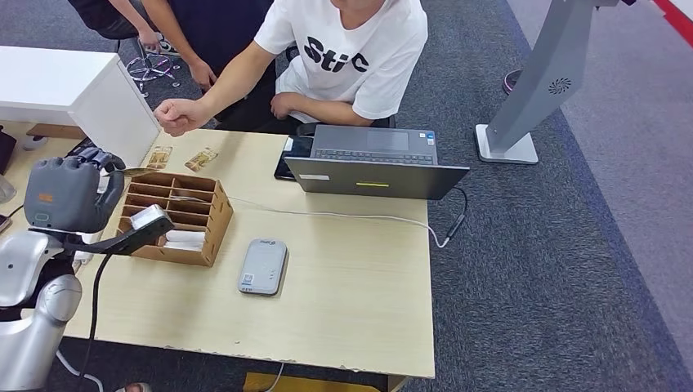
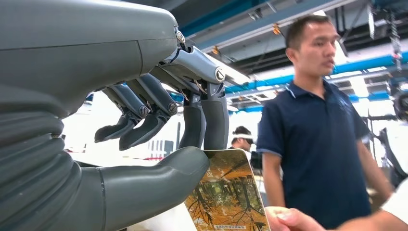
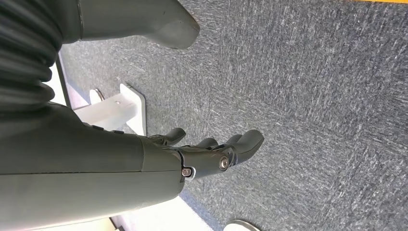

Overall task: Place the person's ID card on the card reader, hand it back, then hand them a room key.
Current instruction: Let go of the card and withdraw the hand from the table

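The left hand (image 1: 69,192) is up at the table's left edge, thumb and two fingers pinching a room key (image 2: 226,192), a card printed with autumn trees, while the other fingers curl loose beside it; in the head view the card shows as a thin tan sliver (image 1: 135,172) poking out at two o'clock from the hand. A person's fist (image 1: 176,116) reaches in at one o'clock of that hand, near the card but apart from it as far as the head view tells, and in the left wrist view the person's fingers (image 2: 291,220) sit just beside the card's lower corner; whether they touch is hard to say from that angle. Down at four o'clock from the hand sits the cardboard organizer (image 1: 208,220), slotted, with white cards inside. Further out at four o'clock lies the card reader (image 1: 263,266), a flat grey-white pad on the wooden table (image 1: 351,294). Two more patterned cards (image 1: 180,158) lie on the table at twelve o'clock of the organizer. At two o'clock across the table stands an open laptop (image 1: 376,163), a cable trailing from it. The right hand (image 3: 211,154) hangs over grey carpet (image 3: 312,96), fingers loosely apart, holding nothing.
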`<action>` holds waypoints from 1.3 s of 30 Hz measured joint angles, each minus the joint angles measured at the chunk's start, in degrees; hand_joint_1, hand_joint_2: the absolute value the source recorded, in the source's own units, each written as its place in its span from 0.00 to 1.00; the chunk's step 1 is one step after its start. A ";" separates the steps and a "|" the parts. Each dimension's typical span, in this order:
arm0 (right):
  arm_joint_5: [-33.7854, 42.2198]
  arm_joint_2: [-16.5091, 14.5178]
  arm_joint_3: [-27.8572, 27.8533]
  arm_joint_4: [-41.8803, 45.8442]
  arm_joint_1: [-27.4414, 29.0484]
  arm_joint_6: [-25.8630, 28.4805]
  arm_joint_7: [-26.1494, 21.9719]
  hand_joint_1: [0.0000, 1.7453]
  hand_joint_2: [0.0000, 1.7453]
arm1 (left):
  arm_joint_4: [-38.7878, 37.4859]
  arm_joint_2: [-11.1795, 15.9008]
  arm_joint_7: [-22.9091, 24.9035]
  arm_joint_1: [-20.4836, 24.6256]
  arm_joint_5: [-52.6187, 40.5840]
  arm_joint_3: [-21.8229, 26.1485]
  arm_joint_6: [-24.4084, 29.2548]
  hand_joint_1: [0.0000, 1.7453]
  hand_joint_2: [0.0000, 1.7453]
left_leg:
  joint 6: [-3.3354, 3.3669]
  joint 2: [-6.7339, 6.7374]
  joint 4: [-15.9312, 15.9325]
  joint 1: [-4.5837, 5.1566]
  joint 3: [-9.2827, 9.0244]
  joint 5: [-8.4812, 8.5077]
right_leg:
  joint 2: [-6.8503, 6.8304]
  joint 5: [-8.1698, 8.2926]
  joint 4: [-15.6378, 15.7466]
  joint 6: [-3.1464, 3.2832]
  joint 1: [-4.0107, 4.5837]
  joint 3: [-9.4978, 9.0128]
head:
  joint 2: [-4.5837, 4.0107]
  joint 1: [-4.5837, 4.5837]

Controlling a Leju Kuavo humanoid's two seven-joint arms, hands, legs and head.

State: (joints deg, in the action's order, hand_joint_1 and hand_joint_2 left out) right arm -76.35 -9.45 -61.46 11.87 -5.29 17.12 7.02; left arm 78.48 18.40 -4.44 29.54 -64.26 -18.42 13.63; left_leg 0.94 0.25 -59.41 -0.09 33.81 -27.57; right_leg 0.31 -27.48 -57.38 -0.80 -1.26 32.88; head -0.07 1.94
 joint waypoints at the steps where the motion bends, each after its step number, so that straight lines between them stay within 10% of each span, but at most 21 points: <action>1: 0.00 -0.01 0.00 0.00 0.00 0.06 0.00 0.00 1.00 | -0.20 -0.02 -0.28 0.34 -0.02 0.19 -0.04 1.00 1.00 | 0.00 0.00 0.00 0.00 0.00 0.00 | 0.00 0.00 0.00 0.00 0.00 0.00 | 0.00 0.00; 27: 0.59 -0.02 -0.02 -0.02 0.02 0.35 0.04 0.00 1.00 | 0.75 -5.78 -2.91 -1.52 2.40 -2.52 -2.11 0.98 1.00 | 0.00 0.02 0.00 0.01 0.00 -0.01 | 0.03 0.00 0.01 0.00 -0.01 0.01 | 0.00 0.01; 31: 0.60 -0.02 -0.03 -0.02 0.02 0.36 0.08 0.00 1.00 | 1.60 -5.99 -2.93 -2.48 3.33 -2.58 -1.93 0.05 1.00 | 0.00 0.02 0.00 0.01 0.00 -0.02 | 0.03 0.00 0.01 0.00 -0.01 0.01 | 0.00 0.00; 39: 0.68 -0.02 -0.13 -0.02 0.04 0.37 0.17 0.00 1.00 | 2.45 -6.33 -2.95 -4.29 4.62 -2.58 -1.27 0.00 1.00 | 0.00 0.01 0.00 0.01 0.00 -0.02 | 0.02 0.00 0.01 0.00 -0.01 0.01 | 0.00 0.00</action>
State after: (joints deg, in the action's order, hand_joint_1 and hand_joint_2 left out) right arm -75.67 -9.46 -61.59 11.85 -5.25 17.48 7.19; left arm 80.93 12.07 -7.39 25.25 -59.65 -21.00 12.36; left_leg 0.94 0.27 -59.42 -0.08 33.81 -27.58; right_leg 0.33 -27.49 -57.37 -0.80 -1.27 32.88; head -0.07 1.94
